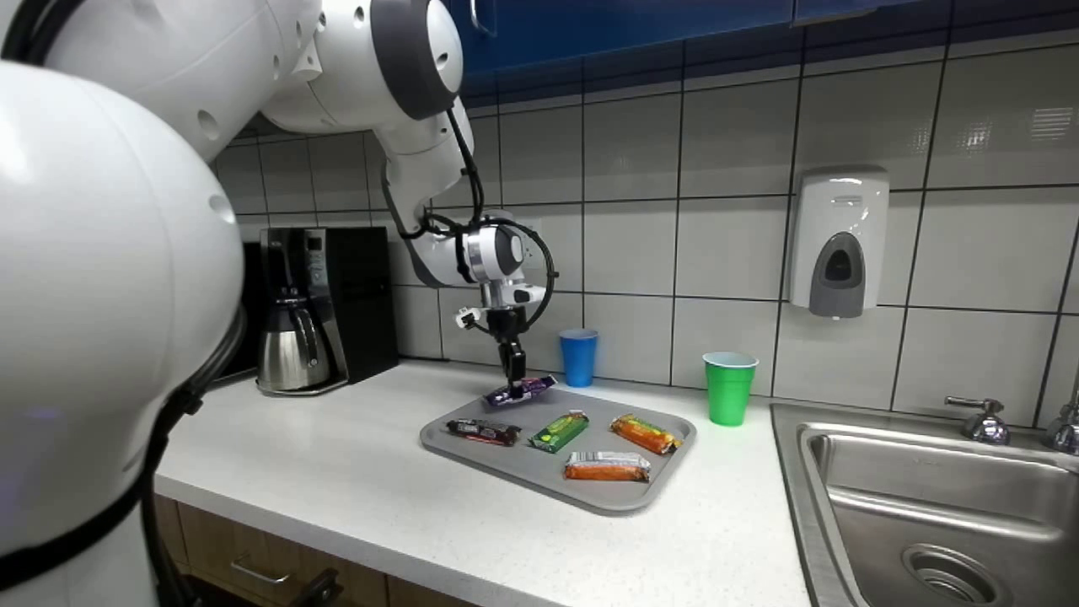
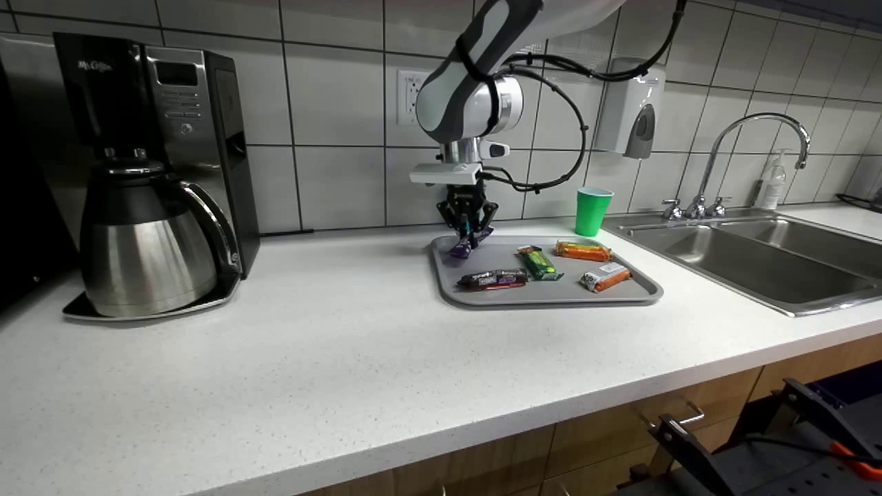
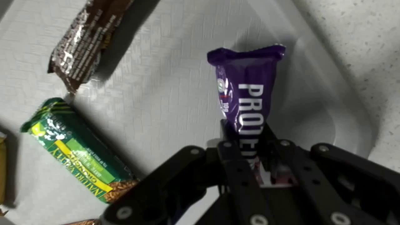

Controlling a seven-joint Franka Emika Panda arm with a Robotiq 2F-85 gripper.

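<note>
Round-cornered grey rectangular tray (image 1: 539, 468): lay flat on the white speckled surface (image 1: 337, 447), near the centre of an exterior view.
Slim purple foil-wrapped bar (image 3: 250, 78): was held over the tray's upper left part in both exterior views, slanting upward to the right; in the wrist view it appeared right of centre, its white lettering partly covered. Whether it touched the tray could not be told.
Jaws: black, in the lower part of the wrist view, were drawn in to the width of the purple bar and gripped it from both sides.
Slim dark brown foil-wrapped bar (image 1: 483, 432): rested on the tray below the purple bar in both exterior views, and at the upper left of the wrist view.
Slim green foil-wrapped bar (image 3: 78, 150): occupied the lower left of the wrist view, one end just beside the brown bar.
Yellow-and-orange wrapped bar (image 1: 646, 434) and orange-and-silver wrapped bar (image 1: 607, 466): lay in the tray's right half in both exterior views.
Tapered blue cup (image 1: 578, 357): stood just right of the jaws in an exterior view.
Tapered green cup (image 1: 728, 388): stood farther right there, near the brushed stainless-steel sink (image 1: 792, 472) at lower right.
</note>
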